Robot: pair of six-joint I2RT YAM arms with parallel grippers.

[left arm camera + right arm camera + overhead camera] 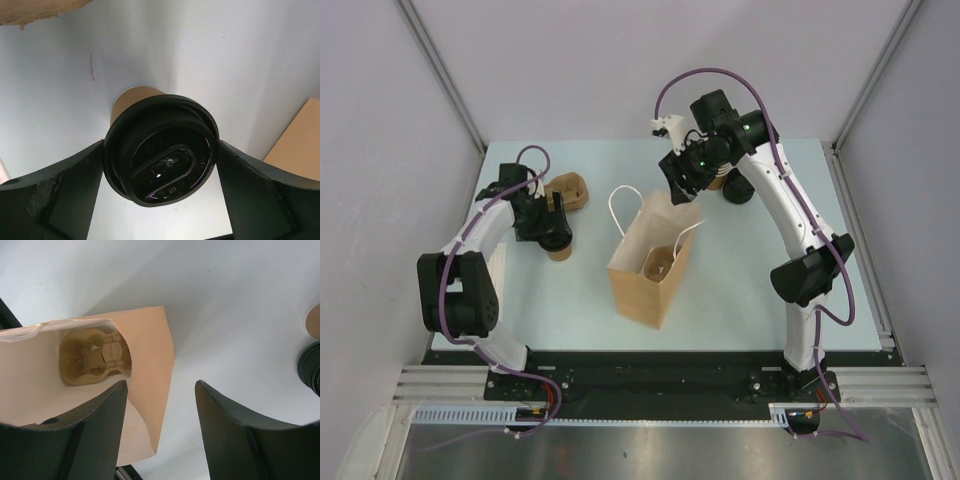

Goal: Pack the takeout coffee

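The takeout coffee point(160, 150), a brown paper cup with a black lid, sits between my left gripper's point(160, 167) fingers, which press on both sides of the lid. In the top view the cup point(560, 251) is at table level left of the paper bag point(642, 292), under my left gripper point(556, 232). The bag stands open with a pulp cup carrier point(660, 263) inside. My right gripper point(678, 188) hovers over the bag's far edge, open and empty. In the right wrist view the bag's wall point(150, 365) lies below its spread fingers point(161, 410), with the carrier point(92, 357) visible inside.
A second pulp carrier point(570, 190) lies behind the left gripper; its edge also shows in the left wrist view point(40, 10). A stack of black lids point(738, 188) and tan cups sits at the back right, also in the right wrist view point(310, 372). Grey walls enclose the table.
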